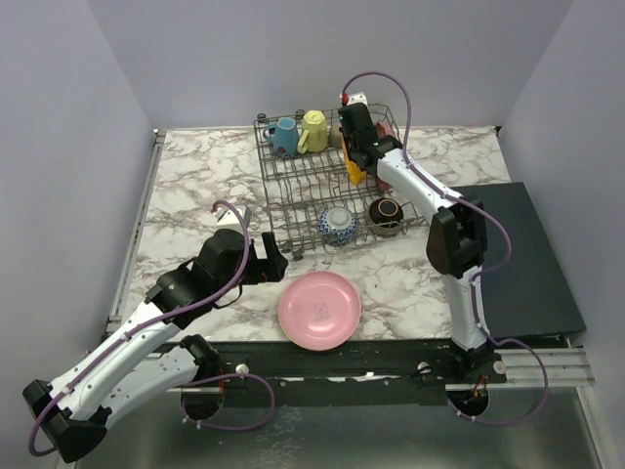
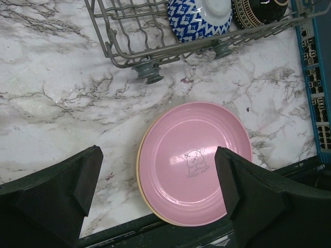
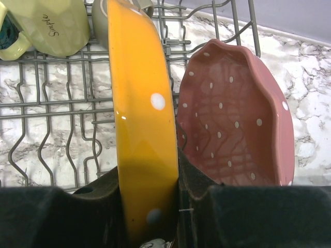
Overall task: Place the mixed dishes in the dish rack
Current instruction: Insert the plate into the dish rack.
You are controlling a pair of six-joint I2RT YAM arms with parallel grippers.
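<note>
The grey wire dish rack (image 1: 303,191) stands at the table's back middle. It holds a blue mug (image 1: 284,136), a pale yellow mug (image 1: 313,129), a blue-white patterned bowl (image 1: 339,225) and a dark brown bowl (image 1: 386,216). My right gripper (image 1: 355,161) is shut on the orange-yellow plate (image 3: 142,119) and holds it on edge over the rack, beside the dark red dotted plate (image 3: 235,113). The pink plate (image 1: 319,310) lies flat on the table near the front edge. My left gripper (image 2: 158,181) is open above the bare table by the rack's front left corner.
A dark flat rectangular box (image 1: 522,259) lies at the right of the table. The rack's foot (image 2: 147,72) stands just beyond the pink plate. A black rail (image 1: 391,357) runs along the table's front edge. Grey walls enclose the table.
</note>
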